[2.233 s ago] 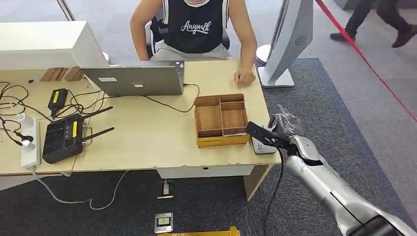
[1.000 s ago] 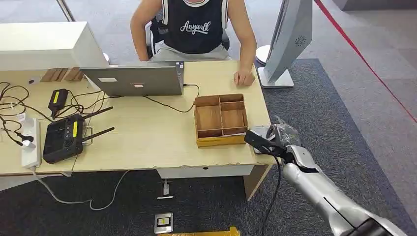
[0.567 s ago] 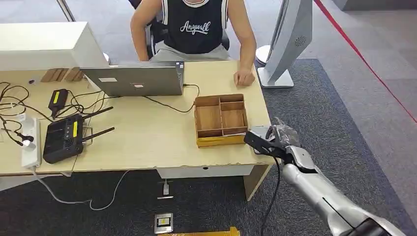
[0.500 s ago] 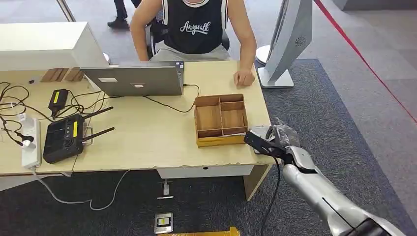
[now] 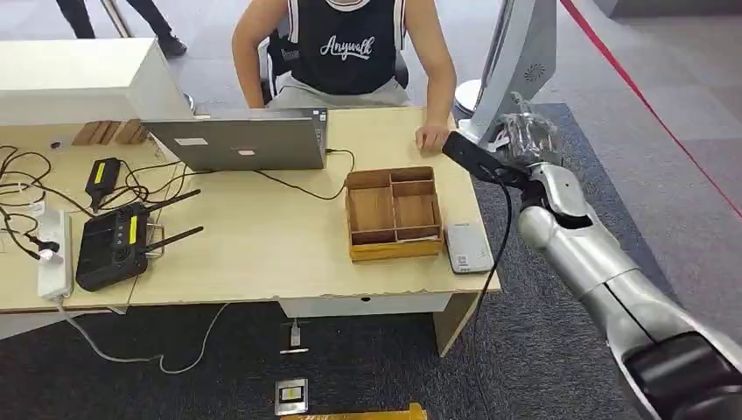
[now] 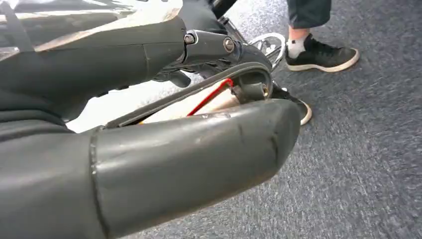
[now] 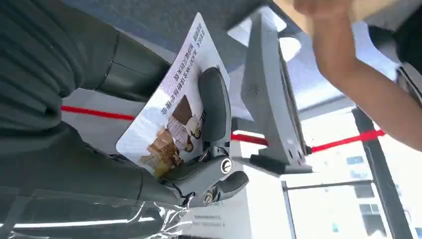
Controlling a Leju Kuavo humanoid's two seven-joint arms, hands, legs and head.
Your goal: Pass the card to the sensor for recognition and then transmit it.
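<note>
From the head view, the right robot hand (image 5: pixel 523 140) is hanging raised past the worktop's (image 5: pixel 262 245) right edge, near the far right corner, close to a seated person's hand (image 5: pixel 432 136). The sensor (image 5: pixel 467 247) is lying flat at the near right corner, beside the wooden tray (image 5: pixel 392 213).

From the right wrist view, the right robot hand (image 7: pixel 149 149) is pinching the card (image 7: pixel 171 104), its dark finger pressing across the printed face.

From the left wrist view, the left robot hand (image 6: pixel 164 144) is hanging over carpet; whether its fingers are spread cannot be told.
</note>
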